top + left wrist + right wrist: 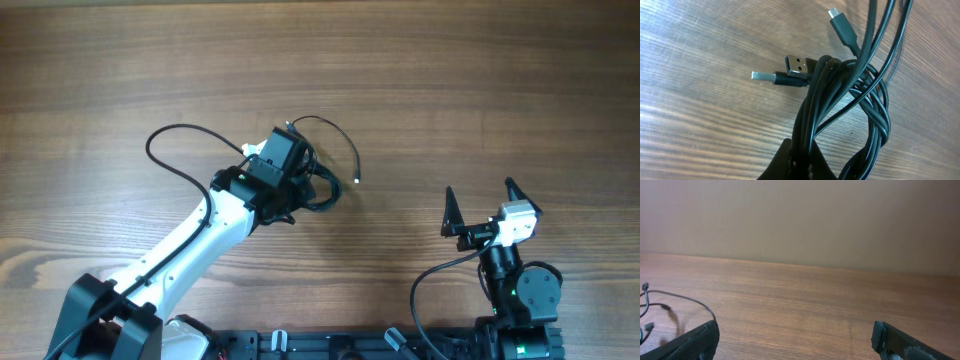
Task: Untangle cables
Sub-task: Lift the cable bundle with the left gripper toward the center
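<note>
The cables (pixel 328 190) hang from my left gripper as a dark knotted bundle above the table's middle, with one thin loop curving out to the right. In the left wrist view the cables (pixel 840 95) twist over each other, and three plug ends (pixel 799 64) stick out to the left and top. My left gripper (pixel 803 161) is shut on several strands of the bundle at the bottom of that view; from overhead the left gripper (pixel 298 182) sits right over the bundle. My right gripper (pixel 480 196) stands open well to the right with nothing between its fingers (pixel 700 340). The cables (pixel 662 305) show at the far left of its view.
A thicker black arm cable (pixel 178 150) arcs out to the left of the left arm. The wooden table (pixel 450 80) runs all around. The arms' bases (pixel 520 320) stand at the front edge.
</note>
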You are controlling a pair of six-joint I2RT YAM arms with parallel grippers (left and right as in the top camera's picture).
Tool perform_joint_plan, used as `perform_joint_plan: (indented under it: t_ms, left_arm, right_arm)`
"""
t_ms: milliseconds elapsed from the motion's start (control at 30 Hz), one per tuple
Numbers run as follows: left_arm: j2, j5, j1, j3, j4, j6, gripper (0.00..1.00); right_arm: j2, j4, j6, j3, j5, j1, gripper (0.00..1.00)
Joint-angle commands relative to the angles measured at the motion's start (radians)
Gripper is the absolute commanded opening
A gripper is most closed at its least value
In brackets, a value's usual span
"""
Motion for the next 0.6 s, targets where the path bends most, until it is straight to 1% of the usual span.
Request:
perform_joint_plan:
  t_ms: [0, 33, 67, 100, 133, 167, 200, 267, 333, 367, 500, 567]
  left_arm:
    - [-0.014, -0.015, -0.004, -0.001, -0.003, -0.144, 0.04]
    - [-0.014, -0.013, -0.006, -0.001, 0.0, -0.141, 0.04]
    - [-0.014, -0.011, -0.007, -0.001, 0.009, -0.106, 0.04]
    - [-0.014, -0.004, -0.007, -0.001, 0.019, -0.039, 0.04]
    - [-0.015, 0.012, -0.005, -0.001, 0.032, 0.058, 0.04]
    - [-0.022, 0.048, -0.002, 0.0, 0.042, 0.197, 0.04]
    - [-0.032, 0.074, 0.002, -0.001, 0.04, 0.297, 0.04]
    - [-0.071, 0.095, 0.012, -0.001, 0.018, 0.445, 0.04]
    - [-0.12, 0.095, 0.024, -0.001, 0.001, 0.558, 0.04]
    - [-0.159, 0.096, 0.032, -0.001, -0.005, 0.638, 0.04]
    - [-0.257, 0.095, 0.043, -0.001, -0.019, 0.857, 0.04]
    - [-0.291, 0.095, 0.042, -0.001, -0.018, 0.923, 0.04]
  right_arm:
    - [-0.012, 0.001, -0.018, -0.003, 0.01, -0.002, 1.0]
    - [-0.012, 0.002, -0.017, -0.003, 0.01, -0.002, 1.0]
    - [-0.012, 0.002, -0.018, -0.003, 0.01, -0.002, 1.0]
    - [-0.012, 0.002, -0.017, -0.003, 0.01, -0.002, 0.99]
    - [-0.012, 0.002, -0.018, -0.003, 0.01, -0.002, 1.0]
    - [-0.012, 0.001, -0.018, -0.003, 0.01, -0.002, 1.0]
    - [-0.012, 0.002, -0.017, -0.003, 0.01, -0.002, 1.0]
    - [-0.012, 0.002, -0.018, -0.003, 0.01, -0.002, 1.0]
    - [-0.012, 0.001, -0.018, -0.003, 0.01, -0.002, 1.0]
    - [-0.012, 0.002, -0.017, -0.003, 0.01, -0.002, 1.0]
    - [-0.012, 0.002, -0.018, -0.003, 0.01, -0.002, 1.0]
    - [-0.012, 0.002, -0.018, -0.003, 0.01, -0.002, 1.0]
